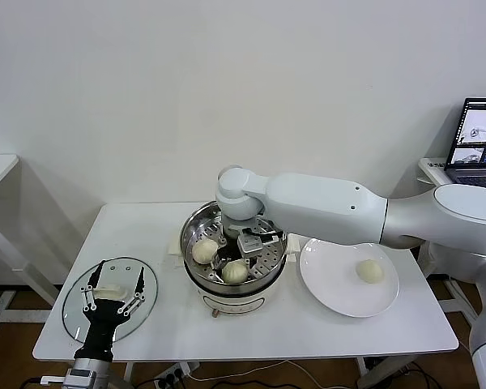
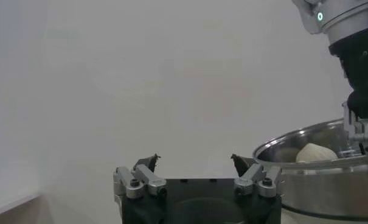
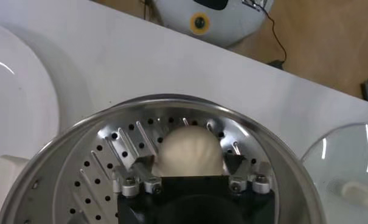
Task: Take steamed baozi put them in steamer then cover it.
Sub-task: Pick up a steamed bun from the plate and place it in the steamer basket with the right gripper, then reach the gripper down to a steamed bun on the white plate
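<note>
The steamer (image 1: 196,271) stands mid-table on its white base. Two baozi lie in it, one on the left (image 1: 205,250) and one at the front (image 1: 236,272). My right gripper (image 1: 245,254) reaches down into the pot. In the right wrist view it (image 3: 188,162) is open, and a baozi (image 3: 190,146) rests on the perforated floor between its fingers (image 3: 142,164). One more baozi (image 1: 369,271) lies on the white plate (image 1: 332,296). The glass cover (image 1: 74,312) lies flat at the front left. My left gripper (image 1: 113,300) hovers open over it, holding nothing.
The plate sits right of the steamer, close to its rim. A laptop (image 1: 476,134) stands on a side table at the far right. The left wrist view shows the steamer's rim (image 2: 320,164) with a baozi (image 2: 314,153) inside and the right arm above.
</note>
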